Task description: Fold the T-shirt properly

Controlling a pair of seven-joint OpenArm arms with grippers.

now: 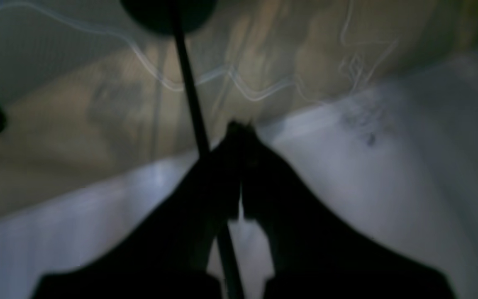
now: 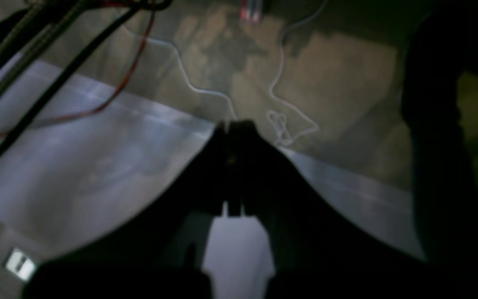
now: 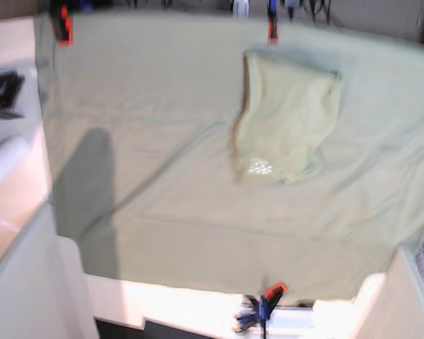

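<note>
Both the left gripper (image 1: 240, 126) and the right gripper (image 2: 237, 126) are clenched, holding nothing. Away from their tips lies the T-shirt (image 3: 286, 113); it seems light, soft and floppy, best taken by two corners of one edge.

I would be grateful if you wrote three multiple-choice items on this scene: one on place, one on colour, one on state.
1. In the base view, where does the T-shirt lie on the sheet?
A) Lower left
B) Right of centre, toward the top
C) Along the left edge

2. What colours is the clamp-like tool at the bottom of that view?
A) Blue and orange-red
B) White and yellow
C) All green

3. How does the right end effector stand?
A) Wide open
B) Shut on the T-shirt
C) Shut, with no cloth in it

Key:
1 B: the base view shows it there.
2 A: both colours show on it.
3 C: its tips meet in the right wrist view.
</note>
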